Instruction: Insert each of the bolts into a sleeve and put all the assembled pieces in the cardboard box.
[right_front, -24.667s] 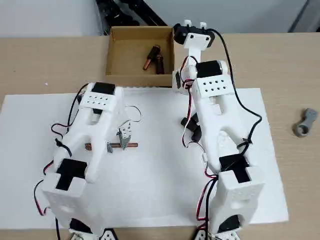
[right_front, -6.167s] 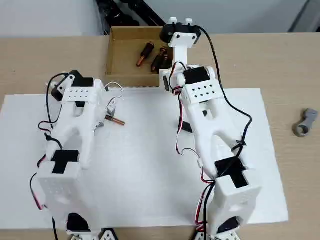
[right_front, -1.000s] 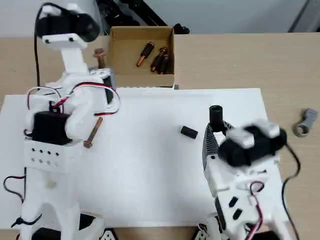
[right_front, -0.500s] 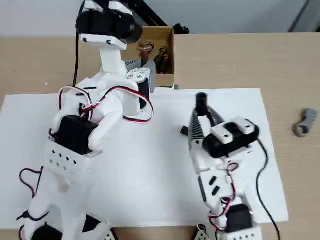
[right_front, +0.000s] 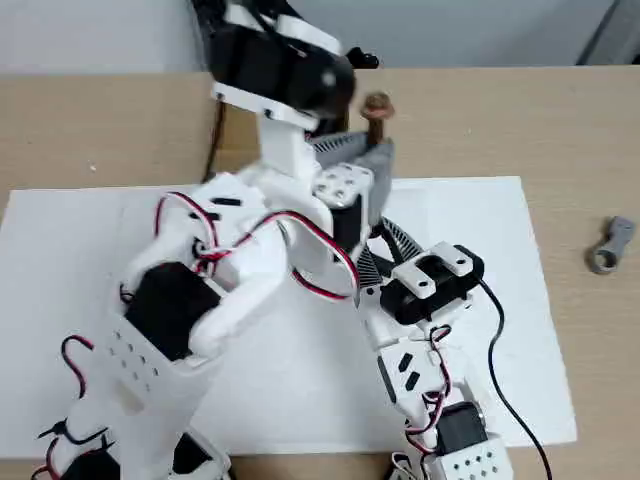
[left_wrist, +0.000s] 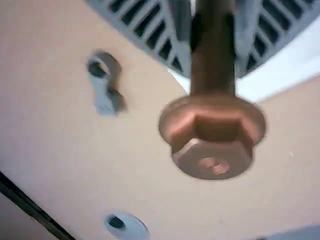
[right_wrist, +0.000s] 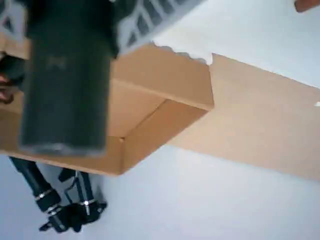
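Observation:
My left gripper (right_front: 371, 150) is shut on a copper bolt (right_front: 377, 104), held upright with its hex head on top, above the table just right of where the box stands. In the left wrist view the bolt (left_wrist: 212, 135) hangs large between the grey fingers (left_wrist: 257, 30) of the left gripper (left_wrist: 212, 30). My right gripper (right_wrist: 70, 25) is shut on a black sleeve (right_wrist: 65, 85), with the cardboard box (right_wrist: 165, 100) beyond it. In the high view the right gripper (right_front: 378, 255) sits under the left arm, which hides the sleeve and most of the box.
A white sheet (right_front: 480, 220) covers the middle of the wooden table. A small grey part (right_front: 610, 245) lies on the bare wood at the far right, the same grey part (left_wrist: 104, 85) seen past the bolt. The left arm crosses over the sheet's centre.
The left arm has swung right with the bolt, from over the box to the table beside it. The right arm has shifted left and lower with the sleeve, ending under the left arm.

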